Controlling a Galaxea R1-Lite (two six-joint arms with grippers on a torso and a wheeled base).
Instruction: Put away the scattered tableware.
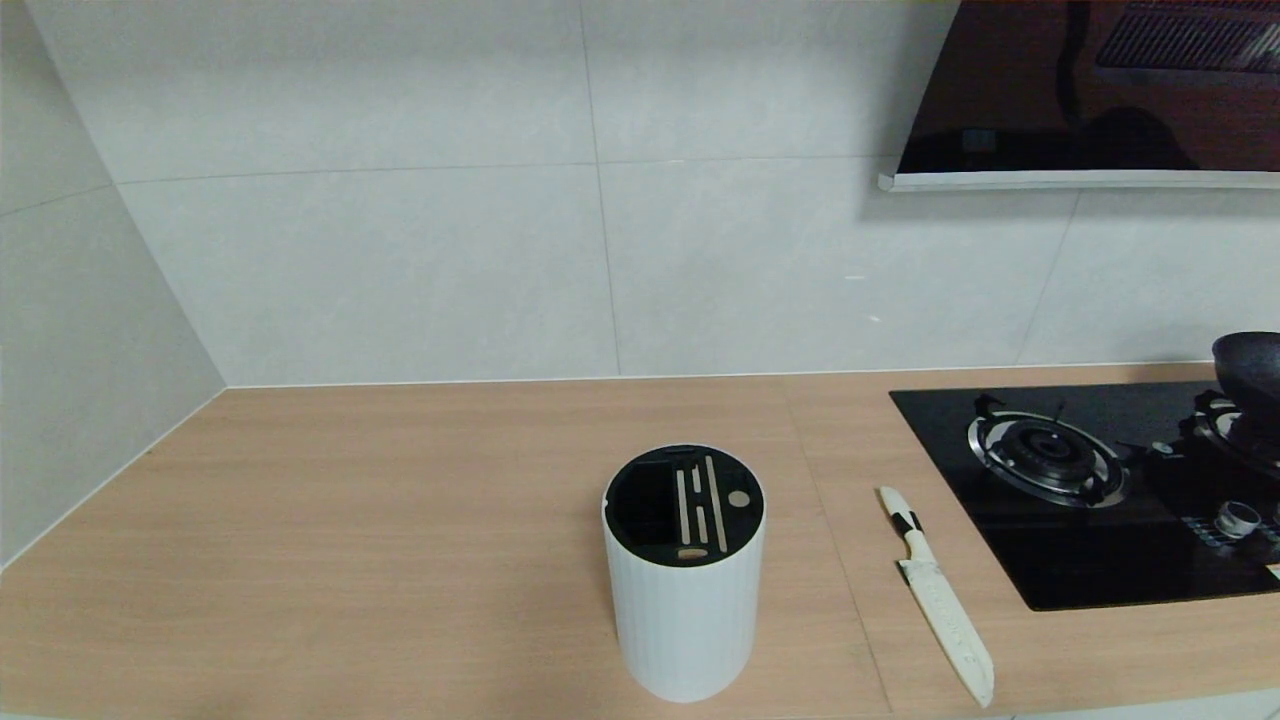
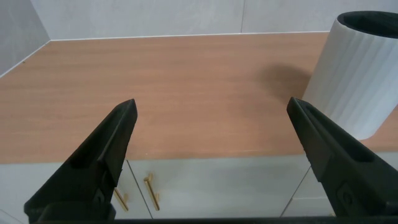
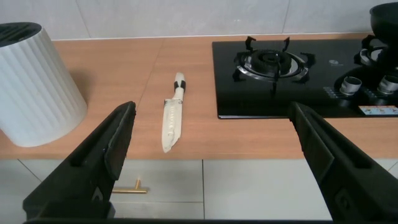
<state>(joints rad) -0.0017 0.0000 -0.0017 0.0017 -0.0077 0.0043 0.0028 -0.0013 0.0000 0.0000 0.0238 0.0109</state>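
A white knife with a black band on its handle lies on the wooden counter, between the holder and the hob, blade toward the front edge. The right wrist view has the knife ahead of my open right gripper, which hangs off the counter's front edge. A white ribbed cylindrical knife holder with a black slotted top stands near the front edge. My left gripper is open in front of the counter edge, with the holder off to one side.
A black gas hob with two burners fills the counter's right end, a dark pot on the far burner. A range hood hangs above. Tiled walls close the back and left. Cabinet fronts with brass handles sit below the counter.
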